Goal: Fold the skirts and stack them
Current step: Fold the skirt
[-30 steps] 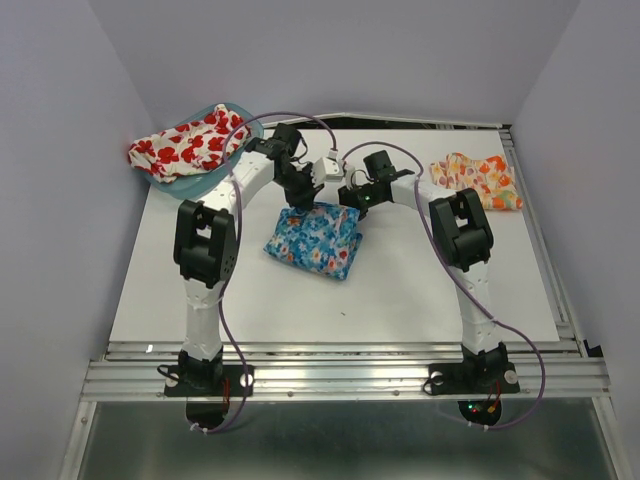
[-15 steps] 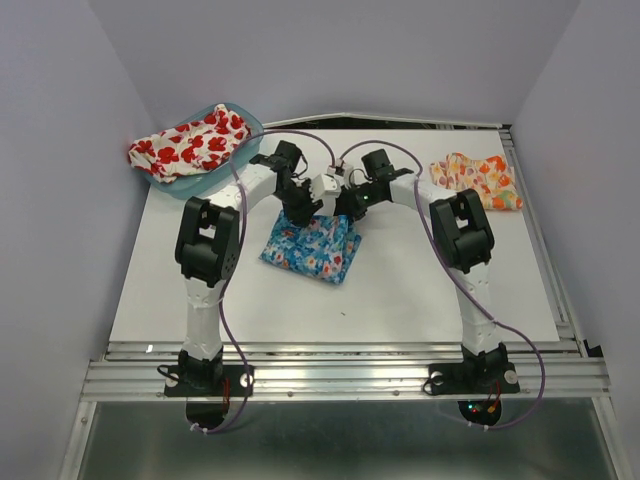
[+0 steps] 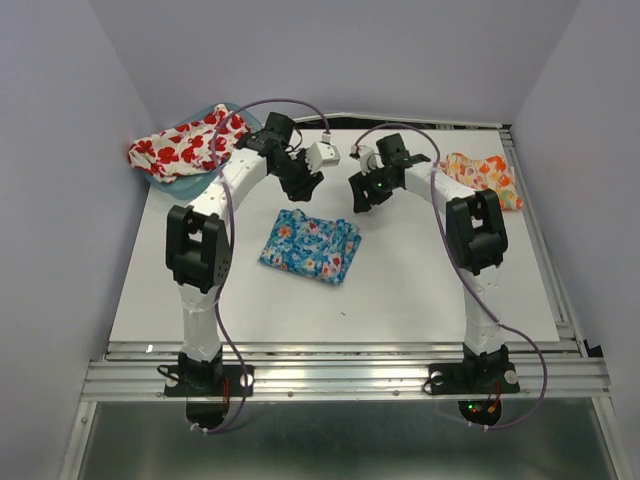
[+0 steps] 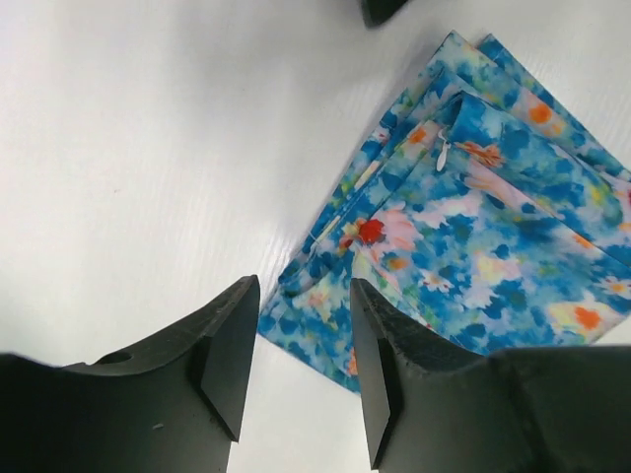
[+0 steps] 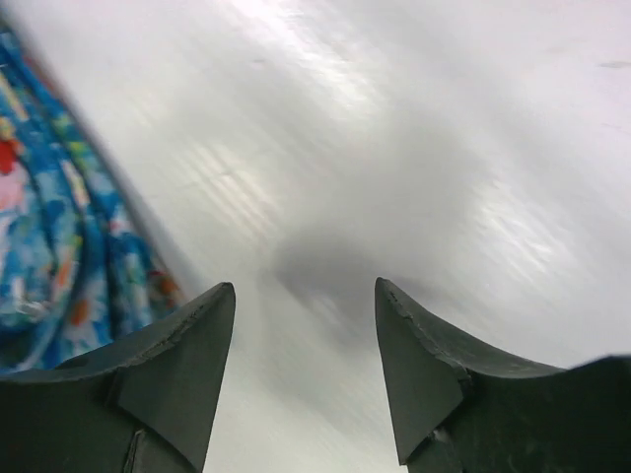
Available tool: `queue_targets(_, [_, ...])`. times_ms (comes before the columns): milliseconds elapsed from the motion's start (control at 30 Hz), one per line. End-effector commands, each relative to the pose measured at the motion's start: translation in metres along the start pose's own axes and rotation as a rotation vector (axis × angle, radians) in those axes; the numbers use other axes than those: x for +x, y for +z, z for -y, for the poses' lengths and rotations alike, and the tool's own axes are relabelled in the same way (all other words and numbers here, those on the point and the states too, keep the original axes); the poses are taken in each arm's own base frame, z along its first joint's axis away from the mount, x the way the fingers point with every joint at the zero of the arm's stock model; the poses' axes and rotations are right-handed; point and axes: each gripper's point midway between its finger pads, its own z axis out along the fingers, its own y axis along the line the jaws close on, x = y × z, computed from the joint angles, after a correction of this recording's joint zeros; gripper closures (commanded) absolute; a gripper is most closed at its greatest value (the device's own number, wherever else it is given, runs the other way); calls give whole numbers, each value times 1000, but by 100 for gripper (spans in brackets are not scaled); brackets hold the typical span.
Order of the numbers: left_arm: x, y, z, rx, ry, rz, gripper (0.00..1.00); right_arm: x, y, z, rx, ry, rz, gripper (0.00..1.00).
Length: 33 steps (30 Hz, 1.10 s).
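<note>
The blue floral skirt point(image 3: 311, 246) lies folded on the white table, free of both grippers; it also shows in the left wrist view as blue cloth point(image 4: 473, 227) and at the left edge of the right wrist view point(image 5: 49, 266). My left gripper point(image 3: 305, 186) hangs above its far edge, open and empty point(image 4: 304, 296). My right gripper point(image 3: 362, 195) is open and empty over bare table to the skirt's far right point(image 5: 304, 301). The white skirt with red poppies point(image 3: 185, 145) drapes over the teal tub. The orange-yellow skirt point(image 3: 482, 177) lies at the far right.
The teal plastic tub point(image 3: 222, 170) stands at the far left corner under the poppy skirt. Purple-grey walls close in the table on three sides. A metal rail point(image 3: 340, 375) runs along the near edge by the arm bases.
Both grippers have opened and let go of the blue skirt, then lifted and drawn apart toward the far side. The skirt now lies flat, folded, in about the same place as before.
</note>
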Motion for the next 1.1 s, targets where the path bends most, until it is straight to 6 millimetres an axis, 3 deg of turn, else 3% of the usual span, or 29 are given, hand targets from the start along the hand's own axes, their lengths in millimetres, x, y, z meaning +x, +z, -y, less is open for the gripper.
queue_targets(0, [-19, -59, 3, -54, -95, 86, 48, -60, -77, 27, 152, -45, 142, 37])
queue_targets(133, [-12, -59, 31, 11, -209, 159, 50, -70, -102, -18, -16, 30, 181, 43])
queue_targets(167, [-4, -55, 47, 42, -297, 164, 50, -71, -109, -43, -103, 43, 194, 45])
queue_targets(233, [-7, -50, 52, 55, -344, 221, 51, -78, -124, -74, -188, 109, 232, 46])
queue_targets(267, [3, -46, 66, 76, -416, 216, 52, -66, -117, -98, -274, 133, 206, 46])
queue_targets(333, [1, -41, 67, 61, -445, 273, 55, -68, -119, -129, -358, 180, 220, 46])
queue_targets(367, [14, -34, 78, 73, -491, 262, 56, -66, -121, -156, -430, 173, 207, 45])
queue_targets(500, [32, -14, 78, 53, -630, 266, 58, -38, -97, -210, -577, 264, 112, 40])
queue_targets(533, [37, -10, 77, 53, -657, 261, 58, -31, -91, -214, -594, 277, 94, 39])
queue_targets(700, [52, 9, 59, 41, -768, 291, 57, 21, -38, -201, -547, 383, -33, 39])
queue_targets(733, [58, 14, 53, 33, -795, 284, 57, 43, -23, -191, -485, 416, -76, 38])
queue_targets(833, [68, 21, 41, 21, -857, 291, 58, 68, -12, -175, -415, 424, -116, 38])
queue_targets(967, [89, 29, 23, -13, -948, 298, 59, 77, -9, -127, -274, 437, -96, 37])
queue_targets(1067, [100, 40, 24, -14, -988, 280, 59, 73, -7, -100, -204, 403, -79, 36])
